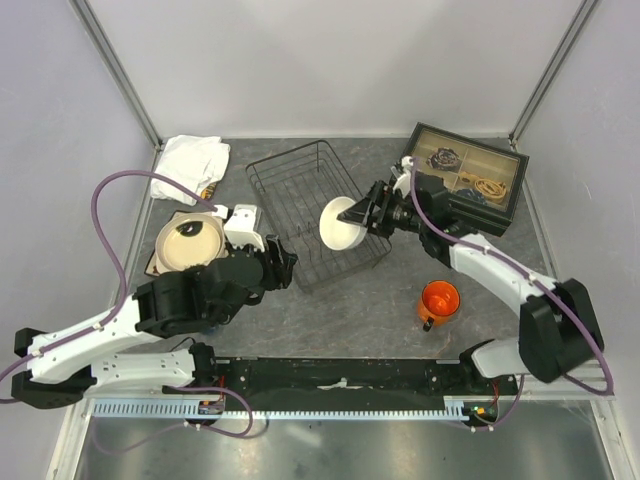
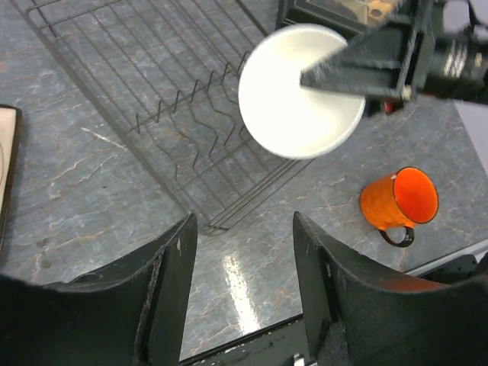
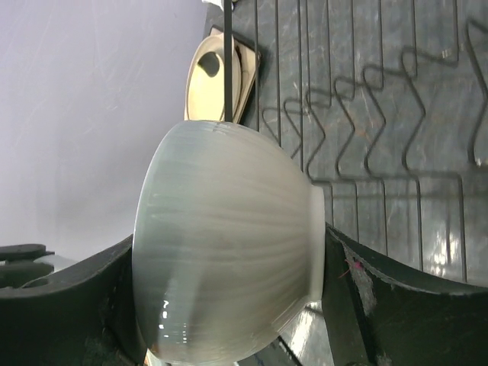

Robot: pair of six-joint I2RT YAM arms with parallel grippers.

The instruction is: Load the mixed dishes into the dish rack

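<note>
My right gripper (image 1: 362,215) is shut on the white round bowl (image 1: 340,222) and holds it tipped on its side above the near right part of the black wire dish rack (image 1: 285,155). In the right wrist view the bowl (image 3: 229,244) fills the space between the fingers, over the rack's prongs (image 3: 381,76). My left gripper (image 1: 285,262) is open and empty just off the rack's near left corner. The orange mug (image 1: 438,300) lies on the table at the right. The cream brown-rimmed plate (image 1: 190,240) rests on the square tan plate (image 1: 160,266) left of the rack.
A white folded cloth (image 1: 195,155) lies at the back left. A black glass-lidded compartment box (image 1: 470,180) stands at the back right, behind my right arm. In the left wrist view, the mug (image 2: 396,198) lies right of the rack (image 2: 183,99).
</note>
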